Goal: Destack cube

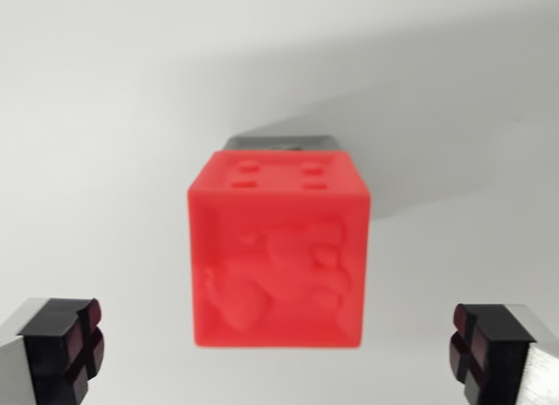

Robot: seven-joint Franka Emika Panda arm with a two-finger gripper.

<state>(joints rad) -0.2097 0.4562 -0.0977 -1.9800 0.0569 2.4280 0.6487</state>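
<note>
A red cube point(278, 248) fills the middle of the wrist view, with small studs on its top face and a relief pattern on the side facing me. Behind and under it a grey cube point(281, 143) shows only as a thin edge; the red cube appears to rest on it. My gripper point(275, 348) is open: one fingertip point(65, 344) sits at the wrist view's lower left and the other at the lower right point(485, 348), both apart from the red cube, which lies between and beyond them.
A plain white table surface point(105, 117) surrounds the cubes. A soft shadow point(454, 152) falls to the wrist view's right of the stack.
</note>
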